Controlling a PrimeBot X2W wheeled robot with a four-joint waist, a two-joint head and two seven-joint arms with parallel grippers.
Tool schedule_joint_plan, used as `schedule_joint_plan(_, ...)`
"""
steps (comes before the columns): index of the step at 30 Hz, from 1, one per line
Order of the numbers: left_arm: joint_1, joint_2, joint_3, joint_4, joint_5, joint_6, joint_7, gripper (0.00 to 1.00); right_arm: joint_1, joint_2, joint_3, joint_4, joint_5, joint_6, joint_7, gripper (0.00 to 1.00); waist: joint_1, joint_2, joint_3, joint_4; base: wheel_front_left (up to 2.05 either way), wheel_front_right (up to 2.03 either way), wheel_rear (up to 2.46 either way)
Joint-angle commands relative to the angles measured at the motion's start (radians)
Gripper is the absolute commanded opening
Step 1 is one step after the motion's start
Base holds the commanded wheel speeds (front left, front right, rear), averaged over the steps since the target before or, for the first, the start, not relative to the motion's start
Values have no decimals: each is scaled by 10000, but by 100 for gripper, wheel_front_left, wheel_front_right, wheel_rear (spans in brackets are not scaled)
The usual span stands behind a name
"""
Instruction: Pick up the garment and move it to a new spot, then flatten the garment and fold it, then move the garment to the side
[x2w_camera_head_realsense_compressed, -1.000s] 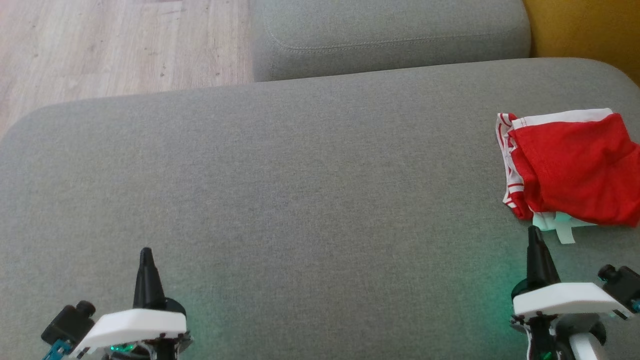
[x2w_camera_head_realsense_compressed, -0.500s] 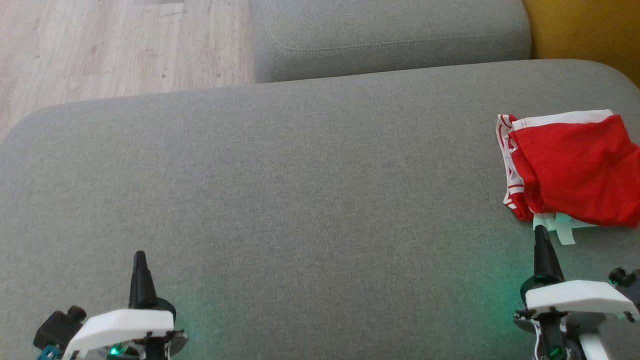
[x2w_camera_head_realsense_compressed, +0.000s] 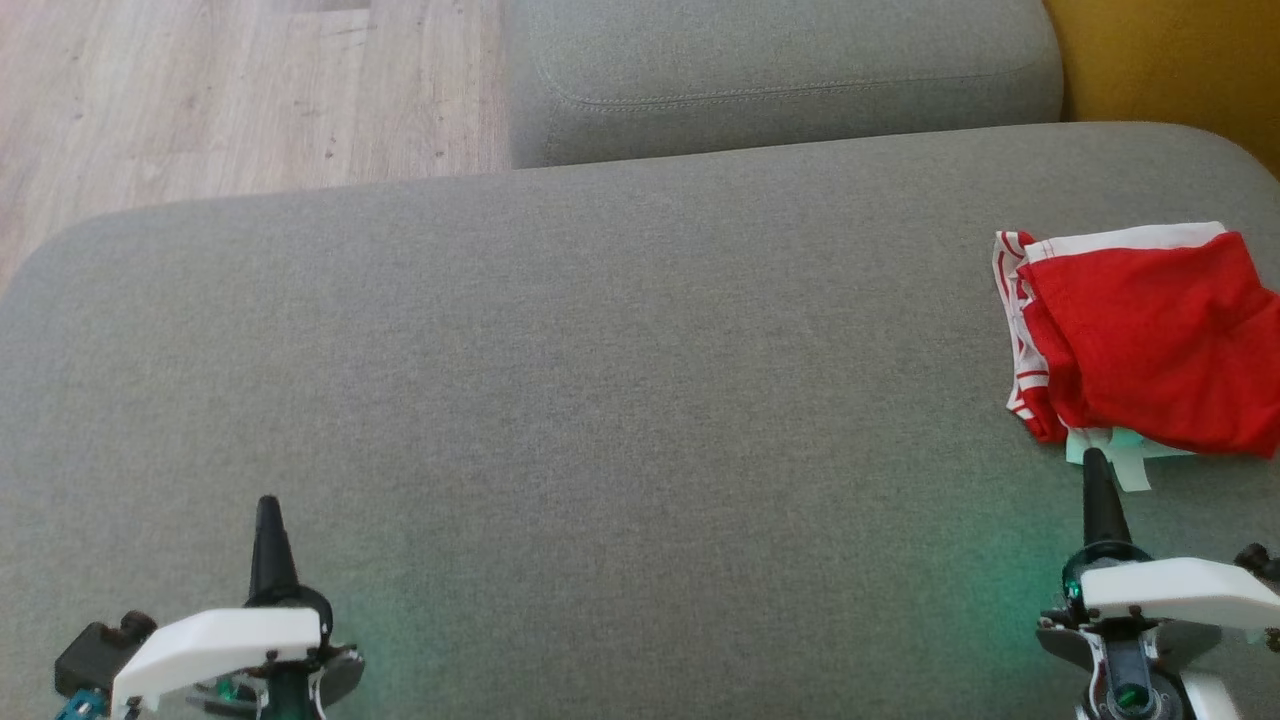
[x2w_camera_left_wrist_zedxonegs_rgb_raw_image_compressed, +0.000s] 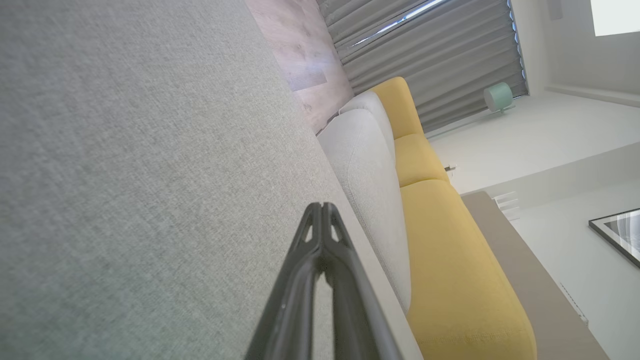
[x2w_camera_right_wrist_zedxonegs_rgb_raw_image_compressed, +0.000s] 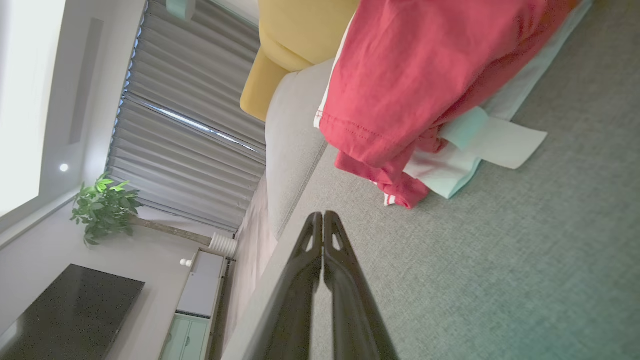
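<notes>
Over the last second both arms have drifted slightly apart. My left fingers (x2w_camera_head_realsense_compressed: 267, 515) sit a little further left over the bare grey sofa cushion (x2w_camera_head_realsense_compressed: 600, 350), well apart from anything. My right fingers (x2w_camera_head_realsense_compressed: 1097, 472) have slid slightly to the right, so their tip now lies just short of the garment's near edge, close to it but not on it. The whole head view has also crept down a touch, so part of that shift is my head moving; the garment (x2w_camera_head_realsense_compressed: 1150, 340) itself has not moved on the cushion.

Both pairs of fingers are closed, tips pressed together with nothing between them, as each wrist view shows.

I read this as arms at rest with the cloth released. From these pictures I cannot tell whether the fold is finished or not yet begun.

The garment lies at the far right of the cushion, running off the head view's right edge. It is red, doubled over loosely rather than squared, with a white band (x2w_camera_head_realsense_compressed: 1120, 238) along its far edge and red-and-white striped trim down its left side. A pale mint piece (x2w_camera_head_realsense_compressed: 1130, 465) pokes out from under its near edge. The top layer is soft and rumpled, so it would need smoothing to lie truly flat.
</notes>
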Motion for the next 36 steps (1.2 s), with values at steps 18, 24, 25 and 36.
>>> schedule_joint_plan(18, -606, 54, 613, -339, -1693, -155, 584, 0, -654, -74, -106, -597, 2182, -5, 551, 0, 0, 0, -50, 25, 0, 0, 0)
schedule_joint_plan(24, -643, 54, 733, -340, -2231, -184, 763, 0, -677, -76, -179, -664, 2872, -6, 725, 0, 0, 0, -67, 34, 0, 0, 0)
schedule_joint_plan(25, -649, 54, 753, -340, -2320, -189, 793, 0, -681, -76, -191, -675, 2987, -6, 754, 0, 0, 0, -69, 36, 0, 0, 0)
schedule_joint_plan(36, -717, 55, 972, -342, -3306, -241, 1121, 0, -725, -78, -324, -796, 4252, -7, 1073, 0, 0, 0, -100, 51, 0, 0, 0)
